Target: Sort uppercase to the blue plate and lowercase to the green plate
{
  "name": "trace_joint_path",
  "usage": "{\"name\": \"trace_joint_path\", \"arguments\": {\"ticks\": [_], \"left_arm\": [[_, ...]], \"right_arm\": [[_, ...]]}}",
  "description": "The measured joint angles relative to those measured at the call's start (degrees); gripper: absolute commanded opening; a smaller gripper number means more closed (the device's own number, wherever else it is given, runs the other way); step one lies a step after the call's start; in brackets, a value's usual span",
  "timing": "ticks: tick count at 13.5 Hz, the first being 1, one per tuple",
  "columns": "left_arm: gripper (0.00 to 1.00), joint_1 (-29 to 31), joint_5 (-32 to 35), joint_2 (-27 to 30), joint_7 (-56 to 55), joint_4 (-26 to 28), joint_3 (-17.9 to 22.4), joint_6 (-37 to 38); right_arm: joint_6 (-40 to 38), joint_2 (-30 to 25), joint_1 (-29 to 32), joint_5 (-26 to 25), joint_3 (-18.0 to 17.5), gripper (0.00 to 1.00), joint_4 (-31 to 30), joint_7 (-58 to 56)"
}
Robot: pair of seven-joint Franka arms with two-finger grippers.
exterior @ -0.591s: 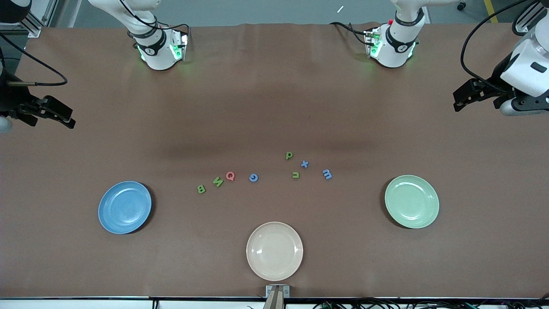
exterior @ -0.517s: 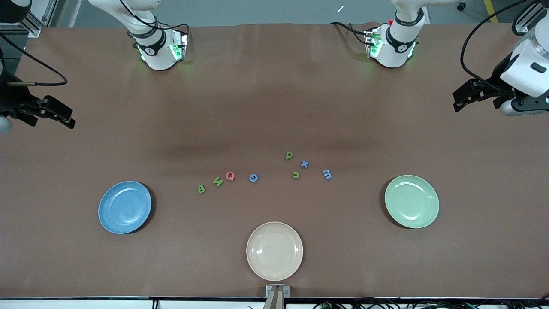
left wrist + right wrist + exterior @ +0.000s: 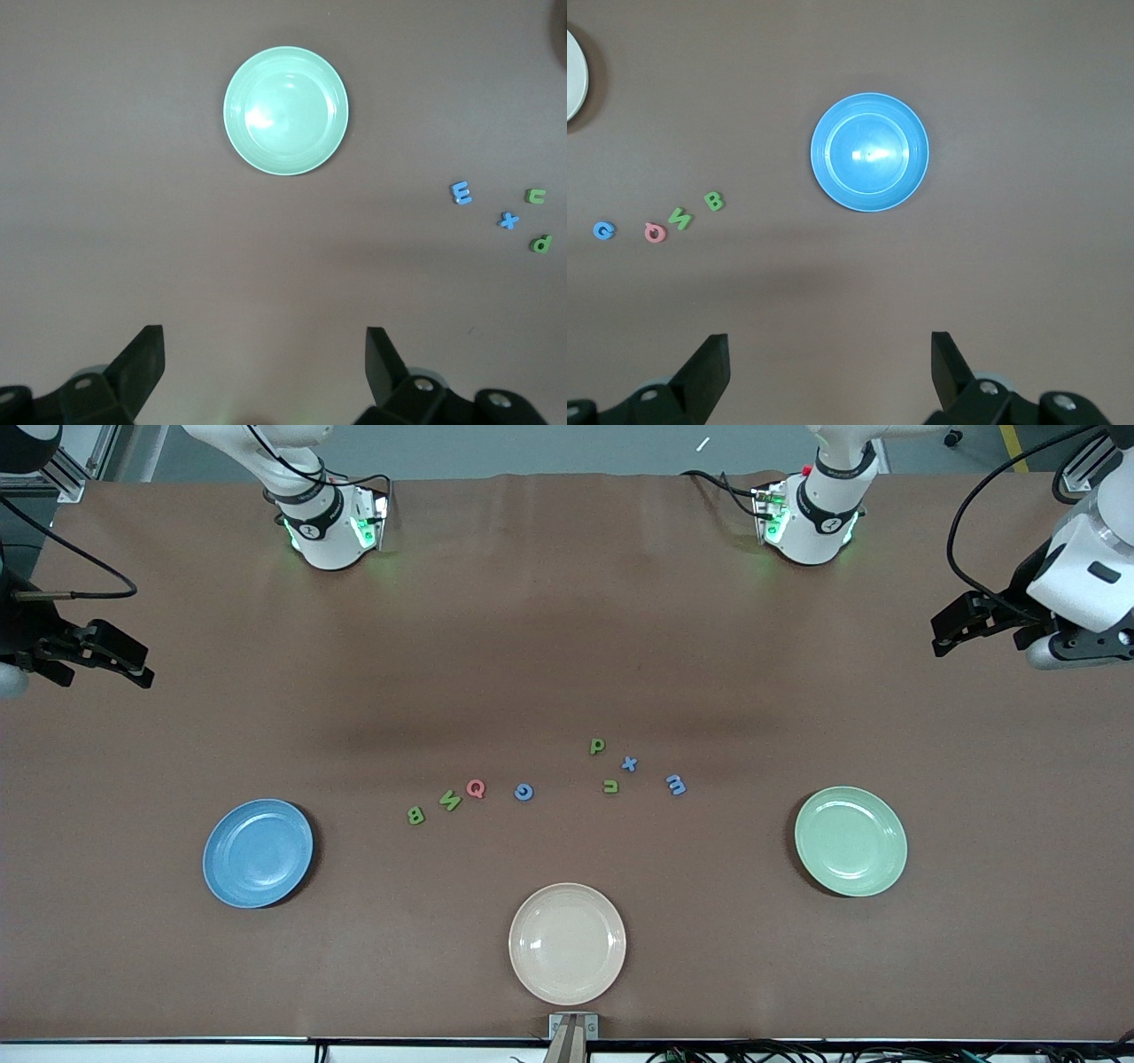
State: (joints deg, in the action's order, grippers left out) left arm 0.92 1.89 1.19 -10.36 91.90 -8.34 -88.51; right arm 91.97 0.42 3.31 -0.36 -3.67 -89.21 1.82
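You have a long brown table [image 3: 549, 646] under both arms, its covering faintly creased at the edge where the two bases stand; a strip of grey floor [image 3: 532, 447] shows past that edge.

Three plates sit toward the camera-side edge: the blue plate [image 3: 258, 853] toward the right arm's end, the green plate [image 3: 850, 841] toward the left arm's end, and a beige plate [image 3: 567, 943] between them, nearest the camera-side edge. All three hold nothing.

The left gripper [image 3: 955, 622] hangs over the table at the left arm's end, fingers spread wide, holding nothing. The right gripper [image 3: 120, 662] hangs over the right arm's end, equally wide apart and holding nothing.

Mid-table lie the uppercase pieces: B [image 3: 415, 815], N [image 3: 450, 801], Q [image 3: 476, 788], G [image 3: 524, 792]. Toward the green plate lie the lowercase pieces: p [image 3: 598, 746], x [image 3: 629, 763], u [image 3: 610, 786], m [image 3: 676, 784].
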Motion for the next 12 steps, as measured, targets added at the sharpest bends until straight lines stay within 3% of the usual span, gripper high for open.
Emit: {"name": "trace_joint_path", "arguments": {"ticks": [3,6,12], "left_arm": [[1.00,-1.52,0.00,-5.10,-0.14,0.04,-0.43,-4.62],[1.00,-4.45,0.00,-12.36,-3.62,0.01,-0.59,-11.73],[0.96,-14.60,0.00,-23.74,-24.83,0.30,-1.01,-21.98]], "right_arm": [[-0.06,1.89,-0.66,0.10,-0.36,1.00,-0.57,-0.34],[1.16,8.44,-3.56,0.13,-0.61,1.00,-0.34,-0.35],[7.56,19.78,-9.07,0.16,-0.77,1.00,1.02,-0.32]]}}
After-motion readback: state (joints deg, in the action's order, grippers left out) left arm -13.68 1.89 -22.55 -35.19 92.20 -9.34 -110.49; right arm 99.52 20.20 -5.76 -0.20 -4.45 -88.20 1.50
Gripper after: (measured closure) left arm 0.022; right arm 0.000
